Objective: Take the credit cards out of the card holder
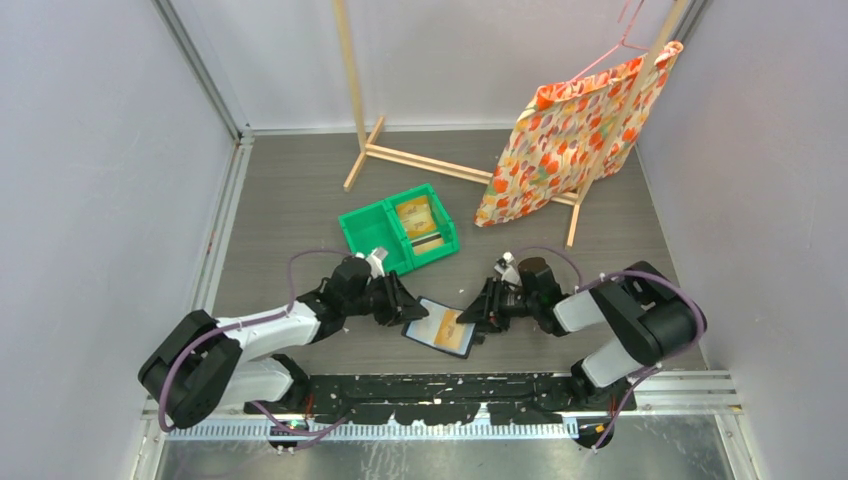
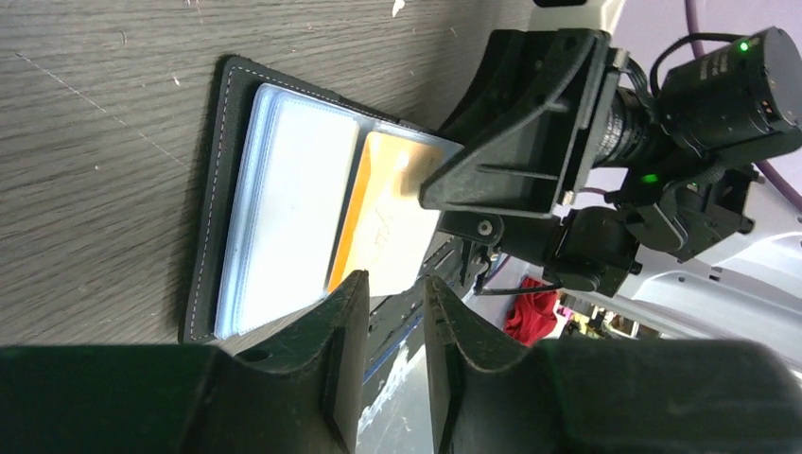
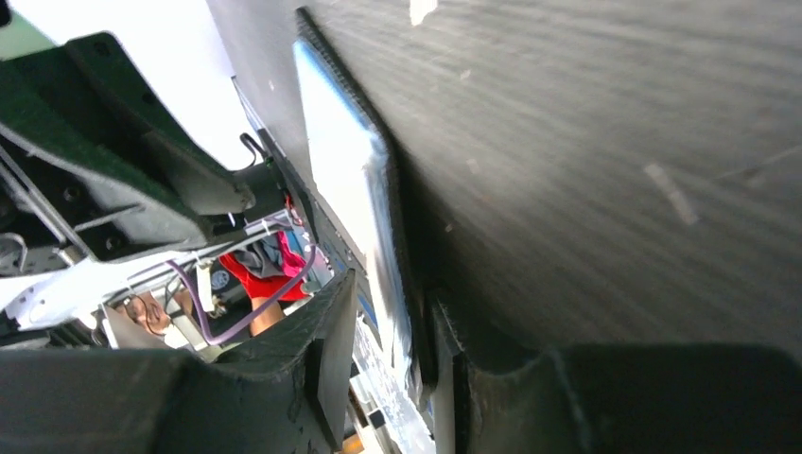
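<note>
Starting with the card holder [image 2: 210, 189]: lies open and flat on the grey worktop [image 2: 95, 113], close to the front edge and between the two arms. Shows a dark stitched cover, a stack of pale clear sleeves [image 2: 288, 199] on one half and an orange credit card [image 2: 383, 227] lying beside them on the other half. Sits with its right-hand edge between the jaws of the right end effector [image 3: 392, 293], one finger to each side and the tip of one resting on the card's far end. Is not yet clenched on that edge, the jaws merely placed around it.

Has the left end effector [image 1: 405, 308] just beside its left edge, released, with the jaws a narrow gap apart and nothing between them.

Shares the worktop with a green two-compartment bin [image 1: 365, 228] a little farther back, holding further credit cards [image 1: 415, 215] in the right compartment, one with a dark stripe. Gives way, behind the bin, to a wooden rack [image 1: 420, 160] standing near the back wall, with an orange flowered cloth [image 1: 560, 140] hung at its right post on a pink hanger [image 1: 625, 35].
</note>
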